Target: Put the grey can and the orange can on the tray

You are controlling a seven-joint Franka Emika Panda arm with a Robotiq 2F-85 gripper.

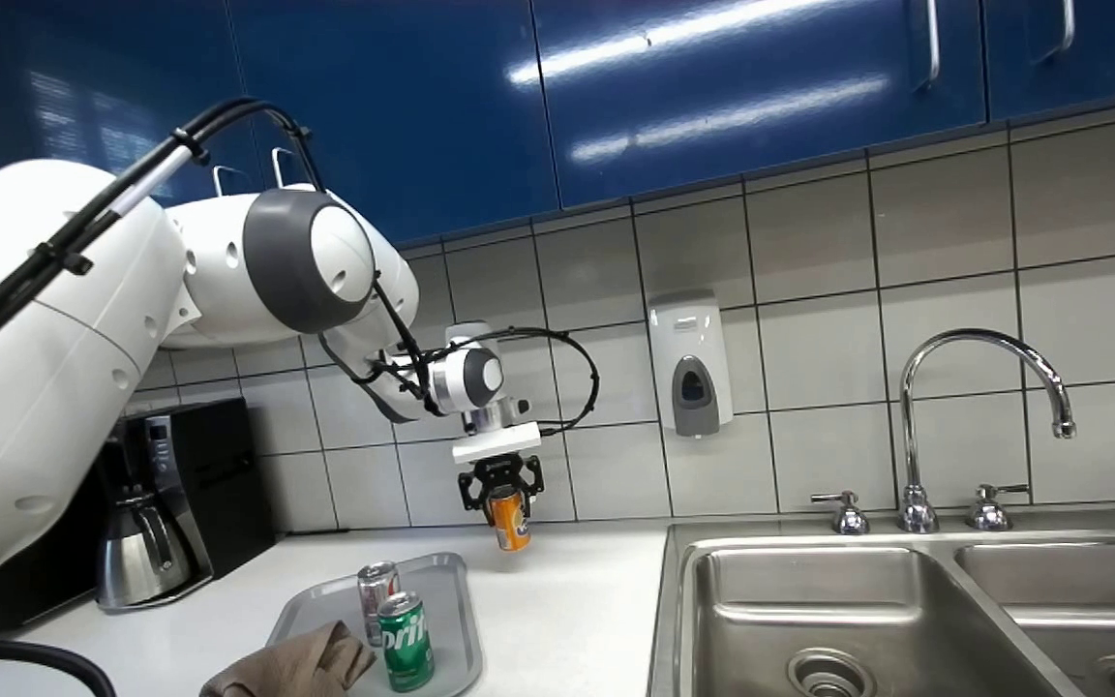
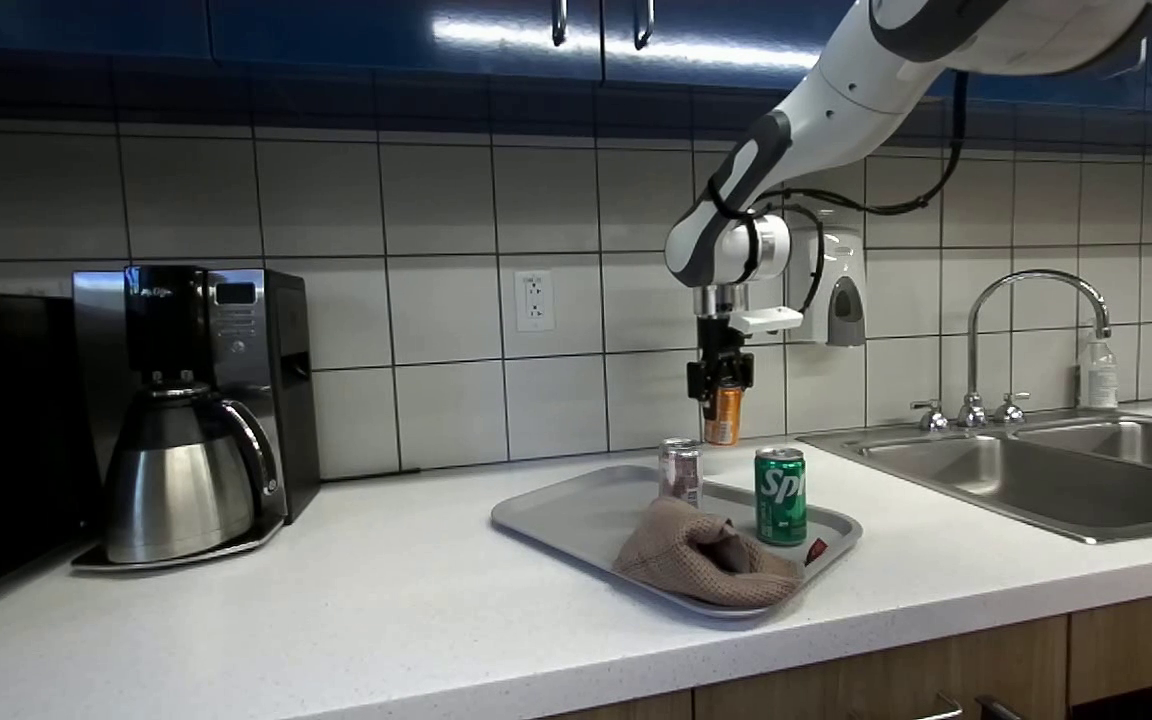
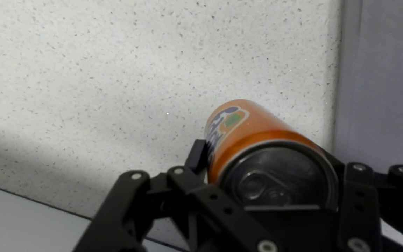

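Nearest the camera, at the far left of an exterior view, the white robot arm [image 1: 93,358] is seen. To its right a coffee maker [image 1: 209,484] is set on the counter [image 1: 567,610]; next the tray [image 1: 443,590] is found, on which a brown towel [image 1: 291,666], the grey can [image 1: 373,595] and the green can [image 1: 407,649] are placed. Farther right, the orange can [image 1: 512,528] is held above the counter by the gripper [image 1: 507,505], its jaws parted only as far as the can allows. In the wrist view the tray's edge is shown to the can's right, so one placing appears to remain.

The orange can should be carried high enough for the rim and both standing cans to be cleared. The bare stretch behind the grey can seems best; on the towel, a flat footing is unlikely. It should be lowered upright, slowly, and let go only once its base is seated.
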